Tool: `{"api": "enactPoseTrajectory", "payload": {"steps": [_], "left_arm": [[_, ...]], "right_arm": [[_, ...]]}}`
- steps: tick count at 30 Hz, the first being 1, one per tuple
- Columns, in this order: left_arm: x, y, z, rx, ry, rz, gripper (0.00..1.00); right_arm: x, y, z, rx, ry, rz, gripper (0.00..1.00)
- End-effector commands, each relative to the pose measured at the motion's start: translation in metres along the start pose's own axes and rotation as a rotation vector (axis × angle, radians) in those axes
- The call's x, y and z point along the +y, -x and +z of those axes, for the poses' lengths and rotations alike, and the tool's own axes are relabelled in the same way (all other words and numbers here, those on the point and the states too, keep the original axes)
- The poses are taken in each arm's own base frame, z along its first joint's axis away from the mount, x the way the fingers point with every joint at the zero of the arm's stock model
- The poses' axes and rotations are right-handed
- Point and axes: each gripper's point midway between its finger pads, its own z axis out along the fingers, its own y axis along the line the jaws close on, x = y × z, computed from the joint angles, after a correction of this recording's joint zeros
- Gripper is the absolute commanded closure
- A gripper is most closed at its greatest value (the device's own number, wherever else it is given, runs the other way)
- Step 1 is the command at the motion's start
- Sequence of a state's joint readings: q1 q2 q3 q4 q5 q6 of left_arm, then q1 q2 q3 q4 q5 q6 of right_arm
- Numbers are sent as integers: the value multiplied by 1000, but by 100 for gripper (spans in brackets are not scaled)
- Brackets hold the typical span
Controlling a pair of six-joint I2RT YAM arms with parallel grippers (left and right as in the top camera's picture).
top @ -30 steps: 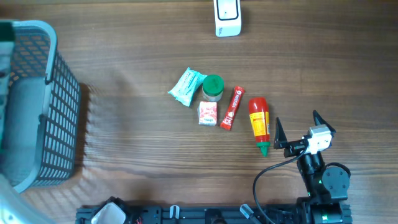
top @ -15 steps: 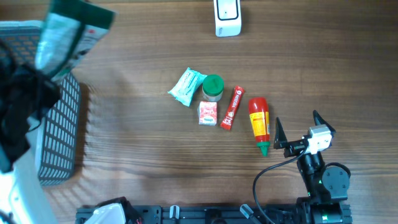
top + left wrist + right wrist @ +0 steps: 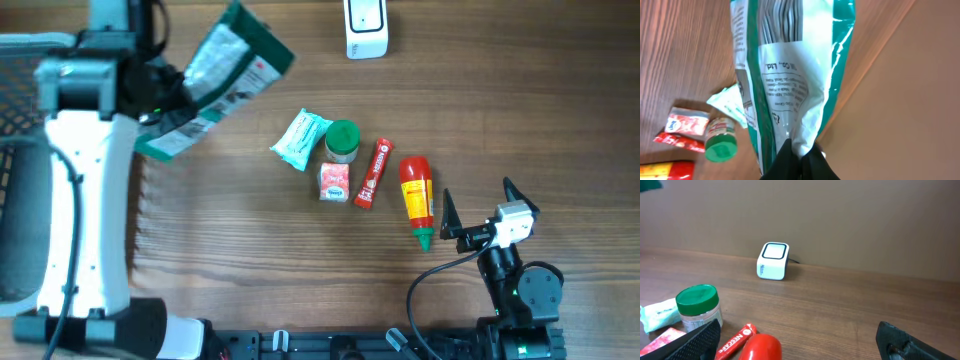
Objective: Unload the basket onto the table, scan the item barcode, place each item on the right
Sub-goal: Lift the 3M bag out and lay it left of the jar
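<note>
green pouch (image 3: 790,65) clamped in left hand (image 3: 799,156)

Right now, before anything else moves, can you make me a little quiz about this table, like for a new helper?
1. True or false: the left gripper is shut on the green and white bag.
2. Fill in the blank: the jar has a ____ lid.
3. Which thing lies closest to the open right gripper?
A) the jar
B) the red bottle
C) the scanner

Key: 1 true; 2 green; 3 B.
</note>
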State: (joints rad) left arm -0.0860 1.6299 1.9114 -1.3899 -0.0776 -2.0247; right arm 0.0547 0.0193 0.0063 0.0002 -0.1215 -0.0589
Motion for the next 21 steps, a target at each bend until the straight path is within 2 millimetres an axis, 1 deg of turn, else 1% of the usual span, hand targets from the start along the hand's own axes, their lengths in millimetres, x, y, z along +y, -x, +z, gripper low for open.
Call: {"api": "enactPoseTrajectory", "payload": {"steps": [1, 4, 7, 9, 10, 13, 16, 17, 19, 21], "left_arm": [[7, -17, 3, 6, 8, -107, 96], [17, -23, 13, -11, 52, -78, 96], [30, -22, 29, -59, 125, -58, 96], [36, -22, 47, -92, 178, -52, 96], [37, -27, 60, -89, 202, -52, 96], [41, -30, 83, -109, 250, -49, 96], [60, -21, 102, -178, 361, -39, 96], [67, -18, 104, -199, 392, -36, 96], [85, -8, 110, -270, 488, -22, 96], [101, -3, 113, -313, 569, -13, 96]], "right_arm": [[-2, 2, 0, -8, -14, -19, 0], [-2, 2, 0, -8, -14, -19, 0], [-2, 2, 0, -8, -14, -19, 0], [-2, 2, 0, -8, -14, -18, 0], [-2, 2, 0, -8, -14, -18, 0], [-2, 2, 0, -8, -14, -18, 0], [-2, 2, 0, -8, -14, -18, 0], [-2, 2, 0, -8, -14, -18, 0], [-2, 2, 0, -8, -14, -18, 0], [-2, 2, 0, -8, -14, -18, 0]]}}
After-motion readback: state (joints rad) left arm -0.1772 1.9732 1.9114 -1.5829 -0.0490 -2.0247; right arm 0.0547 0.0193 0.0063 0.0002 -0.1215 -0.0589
